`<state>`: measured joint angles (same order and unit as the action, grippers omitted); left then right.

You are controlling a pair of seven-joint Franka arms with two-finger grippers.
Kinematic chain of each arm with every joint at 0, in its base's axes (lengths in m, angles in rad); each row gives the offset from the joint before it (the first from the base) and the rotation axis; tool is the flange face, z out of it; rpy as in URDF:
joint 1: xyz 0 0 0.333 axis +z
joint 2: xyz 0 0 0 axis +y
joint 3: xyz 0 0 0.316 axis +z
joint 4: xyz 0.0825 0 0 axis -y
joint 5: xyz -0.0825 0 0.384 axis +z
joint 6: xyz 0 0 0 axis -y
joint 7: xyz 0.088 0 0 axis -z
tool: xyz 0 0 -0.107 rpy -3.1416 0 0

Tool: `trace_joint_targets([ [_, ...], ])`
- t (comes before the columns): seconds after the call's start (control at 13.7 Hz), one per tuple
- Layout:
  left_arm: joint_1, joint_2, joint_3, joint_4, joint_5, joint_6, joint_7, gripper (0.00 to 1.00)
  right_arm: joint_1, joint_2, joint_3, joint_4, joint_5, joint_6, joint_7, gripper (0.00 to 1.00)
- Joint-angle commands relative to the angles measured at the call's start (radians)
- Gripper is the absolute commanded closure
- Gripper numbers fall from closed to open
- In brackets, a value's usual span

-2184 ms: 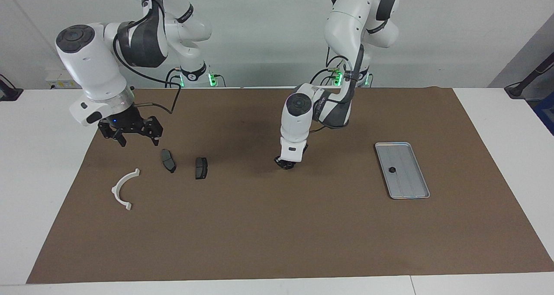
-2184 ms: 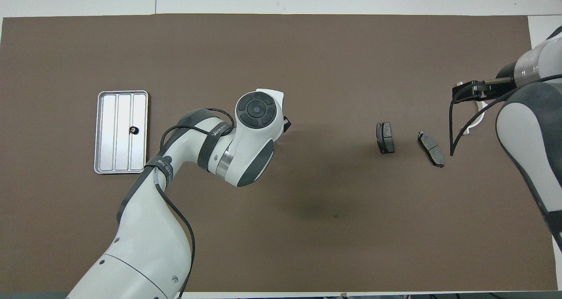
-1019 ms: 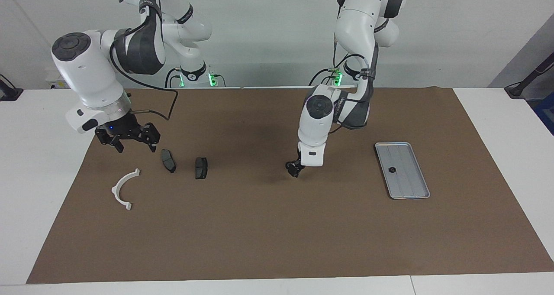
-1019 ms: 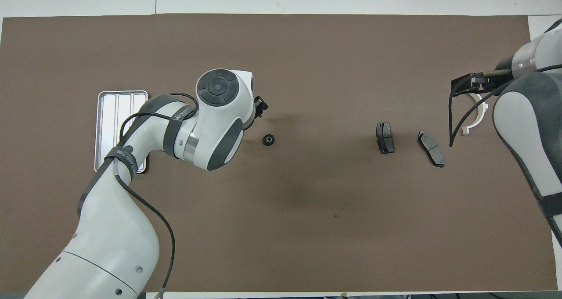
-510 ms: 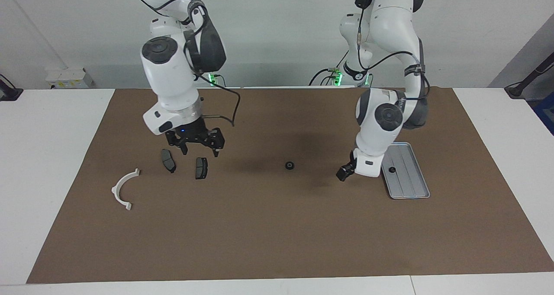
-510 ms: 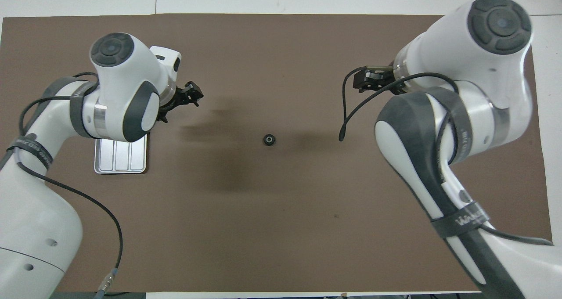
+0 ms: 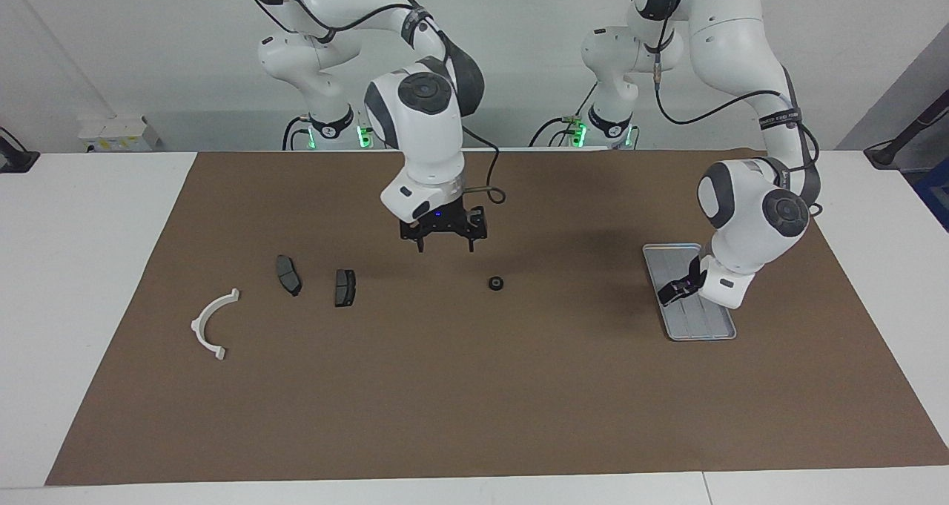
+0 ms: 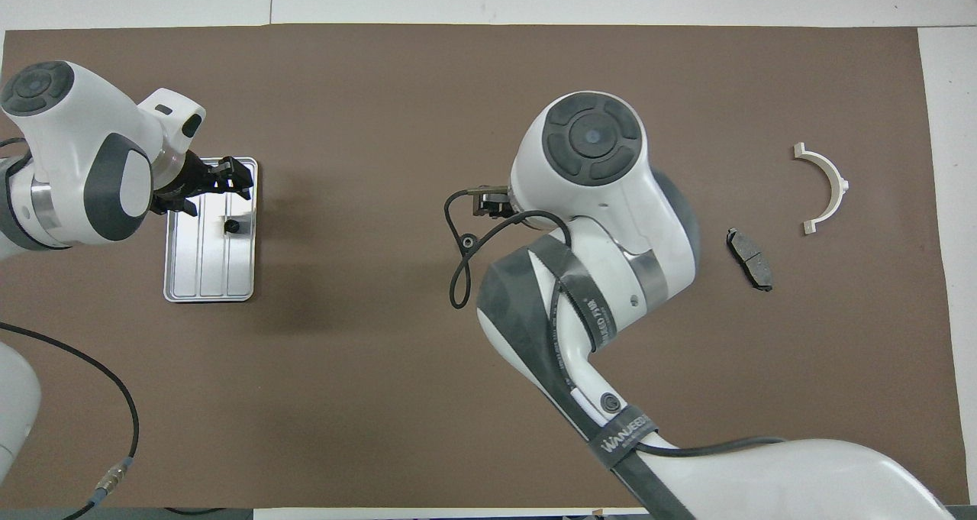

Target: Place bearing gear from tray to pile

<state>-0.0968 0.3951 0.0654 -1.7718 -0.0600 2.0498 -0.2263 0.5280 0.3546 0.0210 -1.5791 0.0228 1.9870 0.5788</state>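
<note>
A bearing gear (image 7: 495,283) is being shown lying on the counter's brown mat (image 7: 474,401) between tray (image 7: 704,327) and pile (image 7: 345,288) — just toward the left arm's end from beneath the open right claw (image 7: 443,242), the nearer one — while the open left claw (image 8: 238,178) is being held over the tray and its second gear (image 8: 231,226).

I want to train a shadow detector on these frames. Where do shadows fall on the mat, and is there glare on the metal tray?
Facing view: soft, diffuse shadows lie on the brown mat under both arms; the tray shows no harsh glare. Overhead view: a blurry dark patch lies just right of the tray, whose ridged surface reflects evenly bright; the bearing gear on the mat casts almost none.
</note>
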Motion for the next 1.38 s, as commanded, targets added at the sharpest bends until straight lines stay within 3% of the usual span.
trace_joint_targets([
  [0.0, 0.003, -0.051, -0.012, -0.092, 0.008, 0.058, 0.019, 0.19, 0.015, 0.064, -0.001, 0.028, 0.04, 0.062, 0.006, 0.01],
  [0.15, 0.003, -0.061, -0.012, -0.129, 0.008, 0.087, 0.021, 0.22, 0.039, 0.108, -0.001, 0.048, 0.037, 0.073, 0.006, 0.01],
  [0.29, 0.002, -0.073, -0.012, -0.159, 0.008, 0.096, 0.022, 0.27, 0.069, 0.2, -0.001, 0.151, 0.029, 0.061, 0.01, 0.01],
  [0.58, 0.003, -0.079, -0.012, -0.17, 0.008, 0.09, 0.039, 0.32, 0.064, 0.286, -0.001, 0.232, 0.028, 0.079, 0.004, 0.01],
  [1.09, 0.003, -0.091, -0.012, -0.201, 0.008, 0.113, 0.045, 0.37, 0.066, 0.31, -0.001, 0.229, 0.04, 0.082, -0.002, 0.01],
  [1.31, 0.003, -0.088, -0.012, -0.207, 0.008, 0.154, 0.041, 0.37, 0.072, 0.296, -0.001, 0.18, 0.045, 0.078, -0.008, 0.01],
])
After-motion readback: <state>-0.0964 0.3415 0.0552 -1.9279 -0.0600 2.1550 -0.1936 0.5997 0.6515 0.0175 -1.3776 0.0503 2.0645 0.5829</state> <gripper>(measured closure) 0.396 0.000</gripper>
